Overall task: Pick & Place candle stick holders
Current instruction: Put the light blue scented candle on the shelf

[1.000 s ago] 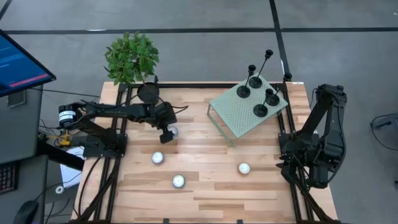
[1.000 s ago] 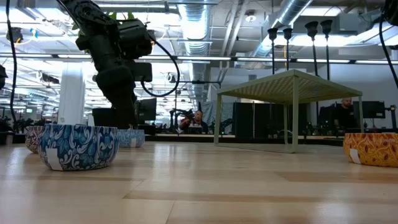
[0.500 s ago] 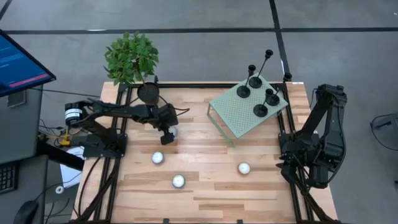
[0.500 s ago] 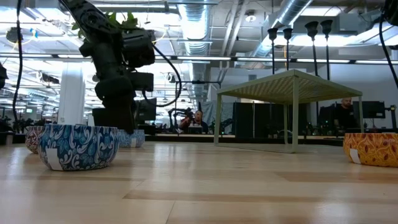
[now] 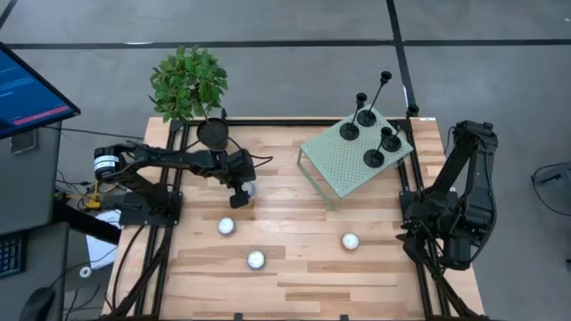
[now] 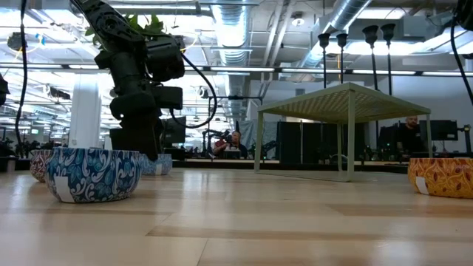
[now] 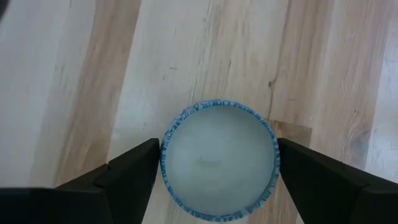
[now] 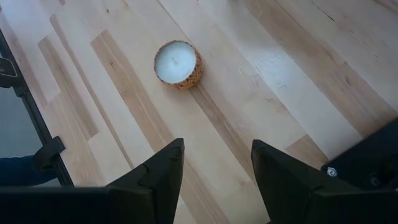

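Observation:
Several matte-black candle stick holders (image 5: 373,134) stand on their disc bases on a pale green perforated stand (image 5: 343,165) at the table's far right; in the low view their cups (image 6: 355,35) rise above the stand's top. My left gripper (image 5: 241,192) is open and points down over a white tealight candle with a blue rim (image 7: 219,158). Its two fingers stand on either side of the candle. My right gripper (image 8: 217,168) is open and empty. Its arm is folded at the table's right edge (image 5: 455,205). My left gripper comes at the blue-rimmed candle from above, one fingertip (image 7: 146,158) at each side of the rim (image 7: 165,155). The candle sits on the table. I cannot tell whether the fingers touch it.
Three more tealight candles lie on the near half of the table (image 5: 226,226) (image 5: 256,259) (image 5: 350,241); the right wrist view shows the orange-walled one (image 8: 178,63). A black plant pot (image 5: 212,134) with a green plant (image 5: 187,85) stands at the far left.
My left gripper has gone down a little toward the blue-rimmed candle, still open. The candle and the holders have stayed where they were.

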{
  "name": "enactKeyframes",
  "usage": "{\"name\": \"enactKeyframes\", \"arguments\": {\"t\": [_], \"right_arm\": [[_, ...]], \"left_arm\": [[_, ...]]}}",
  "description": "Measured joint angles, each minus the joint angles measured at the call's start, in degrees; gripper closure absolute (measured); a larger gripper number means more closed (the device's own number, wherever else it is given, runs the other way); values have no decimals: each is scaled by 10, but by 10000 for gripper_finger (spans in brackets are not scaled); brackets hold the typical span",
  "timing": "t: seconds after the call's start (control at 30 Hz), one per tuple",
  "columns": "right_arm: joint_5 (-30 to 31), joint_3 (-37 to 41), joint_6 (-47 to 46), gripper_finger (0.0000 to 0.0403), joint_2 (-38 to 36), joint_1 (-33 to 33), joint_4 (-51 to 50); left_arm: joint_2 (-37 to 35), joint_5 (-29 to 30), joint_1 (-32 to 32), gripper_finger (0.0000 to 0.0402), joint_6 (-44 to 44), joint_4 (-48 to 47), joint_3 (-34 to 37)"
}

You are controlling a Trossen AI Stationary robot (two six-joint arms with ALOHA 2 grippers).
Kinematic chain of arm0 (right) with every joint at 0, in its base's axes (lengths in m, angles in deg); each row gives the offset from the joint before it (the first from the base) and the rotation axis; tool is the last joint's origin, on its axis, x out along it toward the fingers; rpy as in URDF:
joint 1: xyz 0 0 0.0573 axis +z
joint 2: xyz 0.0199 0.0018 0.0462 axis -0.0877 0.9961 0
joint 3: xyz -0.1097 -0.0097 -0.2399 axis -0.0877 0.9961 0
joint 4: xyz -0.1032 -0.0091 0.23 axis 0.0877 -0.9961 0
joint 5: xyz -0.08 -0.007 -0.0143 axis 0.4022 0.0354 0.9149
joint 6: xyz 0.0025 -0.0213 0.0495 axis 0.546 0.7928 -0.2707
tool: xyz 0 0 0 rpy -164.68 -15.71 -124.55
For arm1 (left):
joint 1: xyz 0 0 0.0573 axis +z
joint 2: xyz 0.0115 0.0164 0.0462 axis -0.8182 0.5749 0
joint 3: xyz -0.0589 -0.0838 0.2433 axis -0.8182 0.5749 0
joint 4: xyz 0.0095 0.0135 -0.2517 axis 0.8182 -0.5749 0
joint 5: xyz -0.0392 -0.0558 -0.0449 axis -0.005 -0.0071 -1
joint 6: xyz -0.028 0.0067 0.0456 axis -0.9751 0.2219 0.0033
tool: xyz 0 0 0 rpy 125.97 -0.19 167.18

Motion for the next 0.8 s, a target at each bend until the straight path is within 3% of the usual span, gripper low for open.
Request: {"name": "enactKeyframes", "arguments": {"t": [0.53, 0.8], "right_arm": [[0, 0, -1, 223, 0, 0, 2], [-2, 0, -9, 223, 0, 0, 2]], "left_arm": [[32, 6, -3, 60, 12, 7, 0], [28, 10, -4, 95, 10, 8, 0]]}}
